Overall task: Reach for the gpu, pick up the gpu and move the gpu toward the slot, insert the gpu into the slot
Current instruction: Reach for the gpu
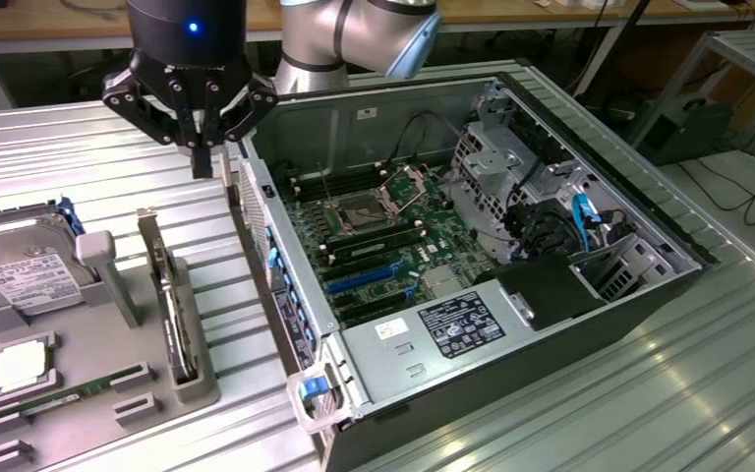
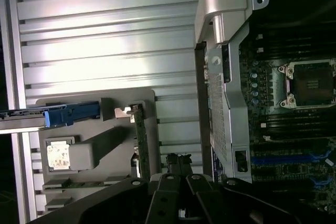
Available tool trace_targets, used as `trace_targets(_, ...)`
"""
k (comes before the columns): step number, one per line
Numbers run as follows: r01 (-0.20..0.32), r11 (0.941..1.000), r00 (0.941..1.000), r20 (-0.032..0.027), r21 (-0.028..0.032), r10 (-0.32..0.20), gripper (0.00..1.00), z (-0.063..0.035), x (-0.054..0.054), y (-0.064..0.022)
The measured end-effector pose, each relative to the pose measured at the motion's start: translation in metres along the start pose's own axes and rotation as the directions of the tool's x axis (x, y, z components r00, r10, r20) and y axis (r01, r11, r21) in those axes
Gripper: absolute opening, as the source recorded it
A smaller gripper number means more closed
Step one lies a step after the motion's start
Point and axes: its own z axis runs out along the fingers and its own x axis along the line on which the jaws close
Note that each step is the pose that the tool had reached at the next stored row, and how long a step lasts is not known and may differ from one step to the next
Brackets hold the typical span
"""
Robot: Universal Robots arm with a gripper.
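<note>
- One gpu (image 1: 174, 310) is seen standing on its long edge in a groove of the grey holder (image 1: 95, 339), with its silver bracket at the end nearer the pincer (image 1: 201, 162); it is untouched and not yet lifted.
- Toward the exterior view's left in the same holder, a hard drive (image 1: 21, 278), a processor chip (image 1: 17, 366) and a green memory stick (image 1: 70, 396) are set, each apart from the card.
- The pincer is held above the ribbed counter (image 1: 76, 157), past the bracket end of the card and near the rear wall of the open computer case (image 1: 351, 123). Its fingers are pressed together and nothing is gripped.
- The reaching step is judged to be in hand: no contact with the card is made, and none of the carrying or inserting is done.
- The blue slots (image 1: 358, 282) on the motherboard (image 1: 391, 221) are seen unoccupied; which of them is meant cannot be told.
- For a grasp, the fingers would have to be parted. The pincer would then have to be brought over the card's upper edge, lined up across its thin width, and lowered clear of the holder's posts.
- A straight upward pull is thought to be called for, since the card sits in a narrow groove and could bind if tilted.
</note>
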Motion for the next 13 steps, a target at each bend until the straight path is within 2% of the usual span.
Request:
trace_targets(3,0.0,1.0,1.0,-0.0063,0.0005,0.0,0.11,0.0009,0.005,-0.0004)
trace_targets(13,-0.001,1.0,0.9998,-0.0181,0.0016,0.001,0.11,0.0029,0.015,-0.0013)
